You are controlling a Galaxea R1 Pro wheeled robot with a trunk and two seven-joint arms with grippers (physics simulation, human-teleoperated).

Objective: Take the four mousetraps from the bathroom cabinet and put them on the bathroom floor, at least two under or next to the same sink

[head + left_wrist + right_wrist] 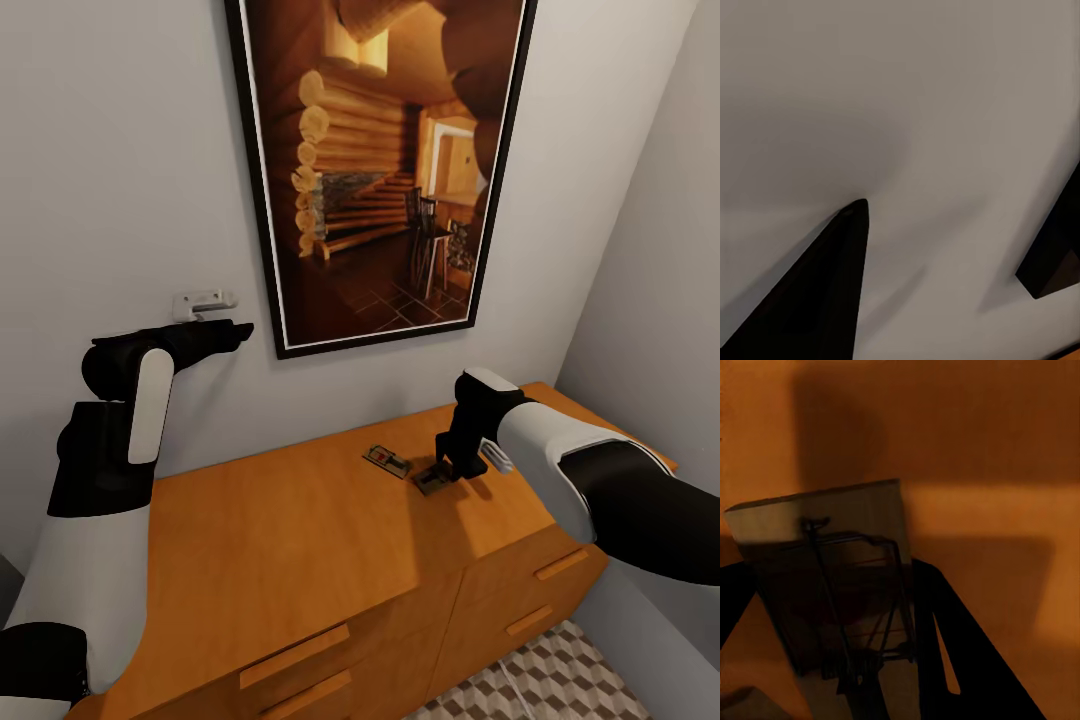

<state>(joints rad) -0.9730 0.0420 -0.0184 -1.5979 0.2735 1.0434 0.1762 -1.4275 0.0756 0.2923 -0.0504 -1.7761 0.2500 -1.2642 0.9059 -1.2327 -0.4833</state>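
Closest to me, at the low edge of the head view, a small piece of the bathroom floor [545, 675] shows its brown, beige and white cube pattern. Above it stands the cabinet [300, 540], orange-brown wood with a flat top and slot-handled drawers [295, 655] on its front.

The right arm reaches down over the right part of the cabinet top. The right gripper [442, 470] points down and its two dark fingers [960, 652] stand on both sides of a mousetrap [832, 577], pressed to its long edges, so it grips this trap. In the right wrist view the trap's board is tilted against the wood, with thin wire parts on it. I cannot tell if one edge of it touches the top.

Just beside it, toward the wall, a second mousetrap [386, 461] lies flat on the cabinet top, apart from the gripper.

The left arm is lifted high at the left side. The left gripper [225, 335] points at the grey wall [110, 180], near a small white wall fitting [203, 302]. Its two dark fingers are wide apart, so its jaws stand open.

Farthest, on the wall over the cabinet, hangs a large black-framed picture [385, 170] of a log cabin room.
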